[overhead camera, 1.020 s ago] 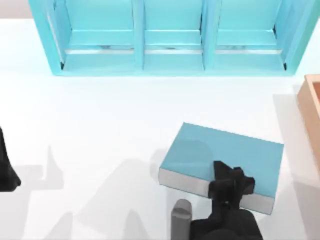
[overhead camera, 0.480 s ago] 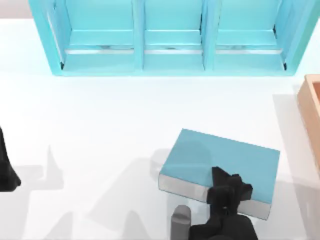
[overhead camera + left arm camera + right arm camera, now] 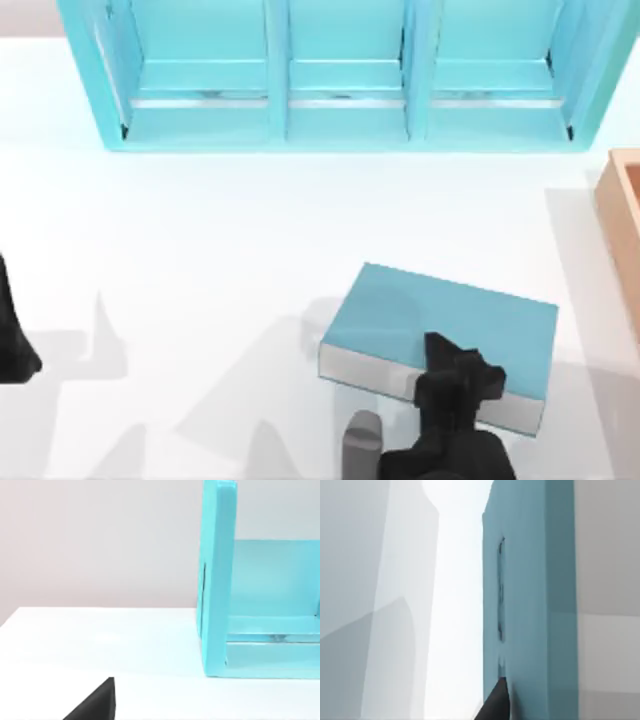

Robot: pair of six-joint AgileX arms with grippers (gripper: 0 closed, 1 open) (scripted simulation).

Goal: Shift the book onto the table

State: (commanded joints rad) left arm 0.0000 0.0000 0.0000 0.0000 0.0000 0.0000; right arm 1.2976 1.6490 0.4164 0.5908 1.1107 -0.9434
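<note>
Placing step, by the look of it, and late in the task

Clamps the book point(image 3: 440, 322) with the right end effector point(image 3: 453, 380), pinched narrow across the near long side, where the grey-white page edges face the front of the surface point(image 3: 200, 240). One dark finger lying on the teal cover in the top view; the same cover running close along a dark fingertip point(image 3: 495, 705) in the right wrist view. Closed on the book, then, with nothing else in the grasp

Sits level, cover up, towards the front of the surface and right of its middle, turned a little askew. Well apart from the light-blue shelf unit point(image 3: 340, 130) at the back, and clear of the tan wooden box point(image 3: 625, 210) at the right edge. Cannot tell whether the underside already touches the white top or hangs just above it; a soft shadow spreading to the left leaves that open

Parked at the far left edge: the left end effector point(image 3: 14, 345), taking no part

Calls next, in my judgement, for a gentle lowering until the book bears fully on the surface, if not there already, then an opening of the grasp and a straight retreat towards the front, without dragging or tipping the near edge
</note>
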